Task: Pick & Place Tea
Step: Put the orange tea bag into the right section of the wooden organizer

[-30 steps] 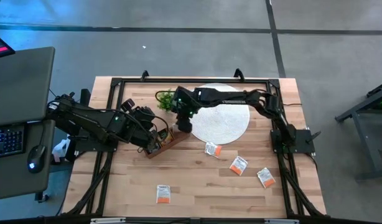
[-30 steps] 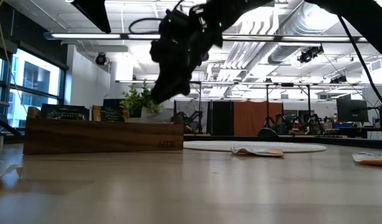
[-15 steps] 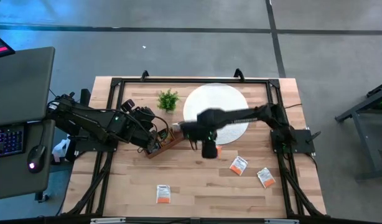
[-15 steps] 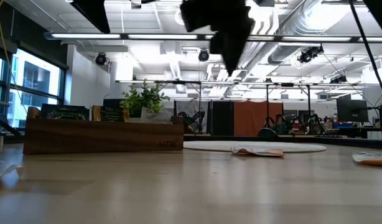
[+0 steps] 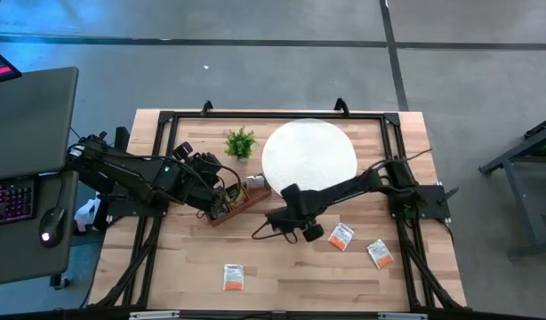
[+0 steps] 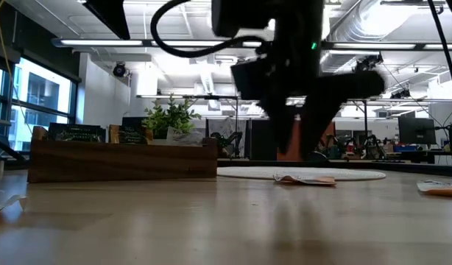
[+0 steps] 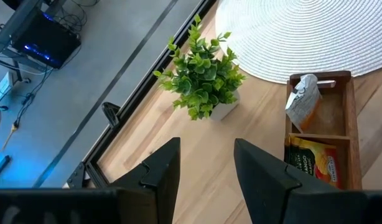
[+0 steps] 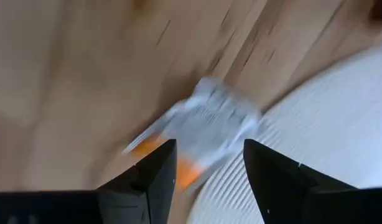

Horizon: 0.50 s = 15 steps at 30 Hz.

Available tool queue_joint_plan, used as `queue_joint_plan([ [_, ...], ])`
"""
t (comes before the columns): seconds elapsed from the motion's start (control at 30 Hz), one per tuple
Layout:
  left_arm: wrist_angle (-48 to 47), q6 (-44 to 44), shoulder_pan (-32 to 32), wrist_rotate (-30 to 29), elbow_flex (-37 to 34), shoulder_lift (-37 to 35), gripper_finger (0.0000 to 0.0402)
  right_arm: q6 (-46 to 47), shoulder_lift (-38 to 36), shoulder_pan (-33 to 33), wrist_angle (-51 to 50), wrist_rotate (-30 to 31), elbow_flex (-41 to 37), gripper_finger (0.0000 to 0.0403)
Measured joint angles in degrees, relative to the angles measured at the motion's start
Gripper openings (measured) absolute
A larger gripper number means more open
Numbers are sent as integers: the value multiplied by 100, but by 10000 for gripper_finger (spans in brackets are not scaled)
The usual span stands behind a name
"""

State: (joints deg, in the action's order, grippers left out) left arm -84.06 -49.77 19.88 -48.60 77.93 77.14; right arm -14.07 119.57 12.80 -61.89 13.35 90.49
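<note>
- Reaching across the table [image 5: 291,267], the right gripper [image 8: 206,177] is hanging over the bare wood just below the white disc [image 5: 309,156], its fingers parted with a clear gap between them and gripping nothing.
- Lying directly ahead of those fingers, one orange-and-white tea sachet [image 8: 200,134] is resting on the wood with one edge at the rim of the disc; the wrist picture is blurring it.
- Sitting just to the gripper's right in the high view, a second sachet [image 5: 341,236] is lying flat, with a third sachet [image 5: 380,254] farther out that way and a fourth sachet [image 5: 234,277] lying well off toward the table's front edge.
- Waiting on the far side, the left gripper [image 7: 206,168] is hovering above the wooden tray [image 7: 349,124], fingers spread and empty.
- Standing ahead of that gripper, the small green plant [image 7: 203,78] is beside the tray.
- Resting in the tray's end compartment, a crumpled orange-and-white sachet [image 7: 303,102] is leaning against the wall, and a yellow-orange packet [image 7: 315,163] is filling the next compartment.
</note>
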Motion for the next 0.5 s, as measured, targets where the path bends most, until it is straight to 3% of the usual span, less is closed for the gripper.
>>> queue_joint_plan([
  [0.13, 5, -1, 1, 0, 0, 0, 147, -1226, 0, -114, 923, 141, -353, 183],
  [0.2, 8, -1, 0, 2, 0, 0, 147, -1563, 0, -204, 1104, -271, -474, 183],
  [0.27, 8, -1, 1, 27, 0, 0, 147, -1686, 0, -292, 1069, -778, -580, 184],
  [0.5, 8, -1, 1, 33, 0, 0, 147, -1811, 1, -434, 1175, -969, -707, 183],
])
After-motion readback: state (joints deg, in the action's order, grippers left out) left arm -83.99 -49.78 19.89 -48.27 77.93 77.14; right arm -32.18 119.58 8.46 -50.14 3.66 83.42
